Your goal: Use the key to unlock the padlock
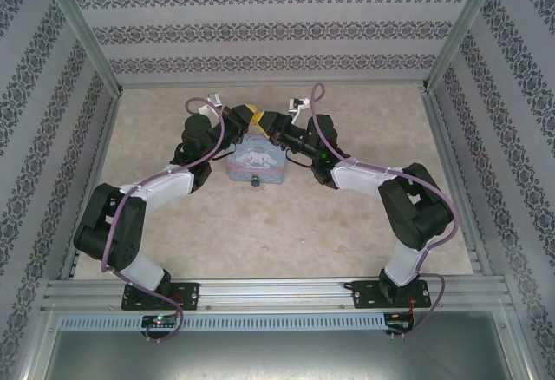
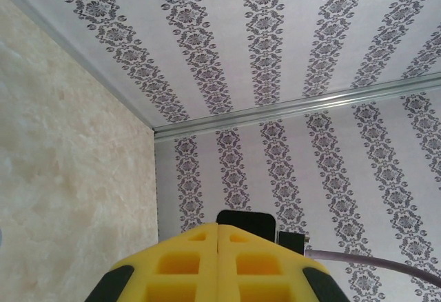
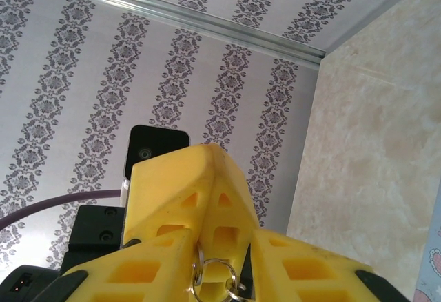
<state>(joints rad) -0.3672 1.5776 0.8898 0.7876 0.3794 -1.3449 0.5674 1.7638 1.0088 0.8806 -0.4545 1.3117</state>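
The tiny dark padlock (image 1: 256, 182) hangs at the near side of a pale cartoon tin (image 1: 257, 163) in the middle of the table. Both arms meet above the tin's far edge. My left gripper (image 2: 218, 227) is shut, its yellow fingers (image 3: 200, 185) pressed flat together. A small metal key ring (image 3: 213, 281) comes out of their seam and hangs below, so they pinch it. The key itself is hidden. My right gripper (image 3: 217, 240) stands with its jaws apart on either side of the left fingertips and the ring. From above, the left gripper (image 1: 245, 111) and the right gripper (image 1: 258, 120) touch.
Patterned walls close in the table at the back and both sides, with metal posts (image 1: 82, 33) at the corners. The tin's corner (image 3: 431, 274) shows at the right wrist view's lower right. The beige tabletop (image 1: 277, 224) lies between the tin and the arm bases.
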